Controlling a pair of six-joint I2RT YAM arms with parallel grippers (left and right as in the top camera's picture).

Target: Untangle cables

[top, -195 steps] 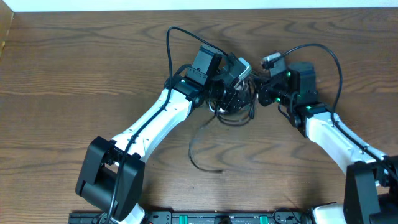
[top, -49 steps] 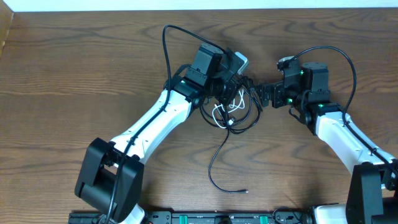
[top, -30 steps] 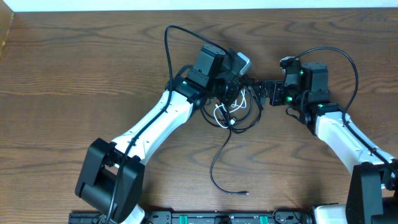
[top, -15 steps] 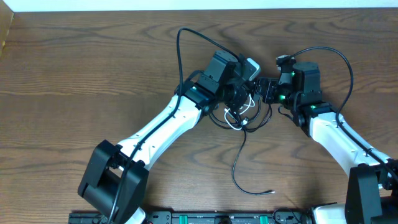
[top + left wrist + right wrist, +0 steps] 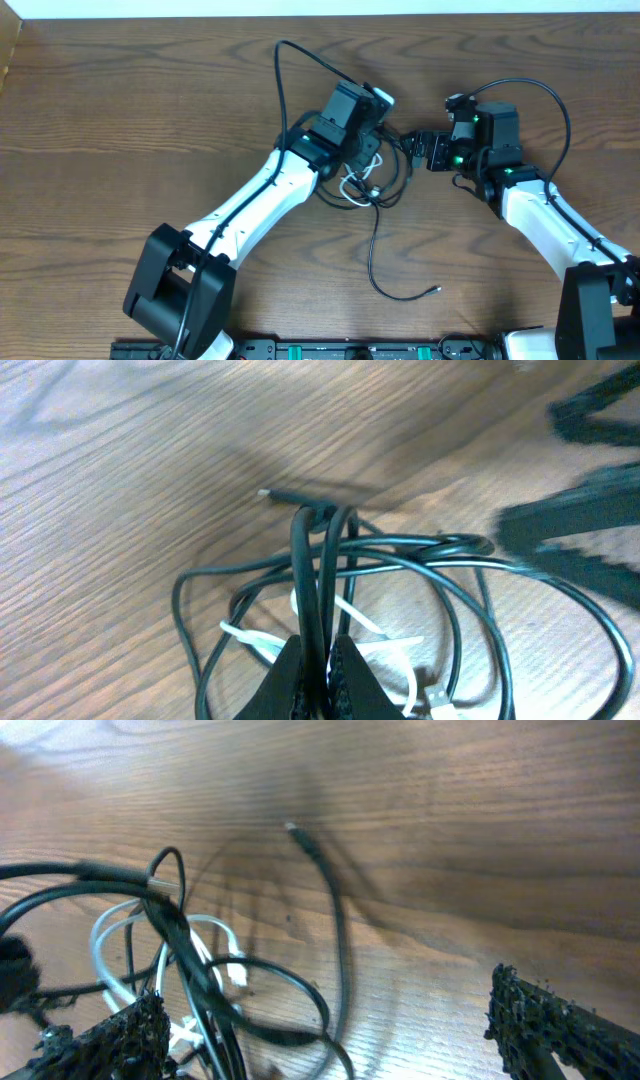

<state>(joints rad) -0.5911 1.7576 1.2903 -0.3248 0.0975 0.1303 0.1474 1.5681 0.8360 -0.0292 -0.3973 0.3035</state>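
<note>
My left end effector [image 5: 318, 665] is clamped on doubled black strands of the cables [image 5: 375, 185], which lie knotted on the bench [image 5: 120, 120] between both arms. My right end effector [image 5: 340, 1040] stands wide apart. Recommended: hold the left grip firm, seize the white cable [image 5: 250, 636] low with the right, and draw it slowly outward.

Glossy black cables [image 5: 312, 570] on matt wooden table [image 5: 110, 90]
</note>
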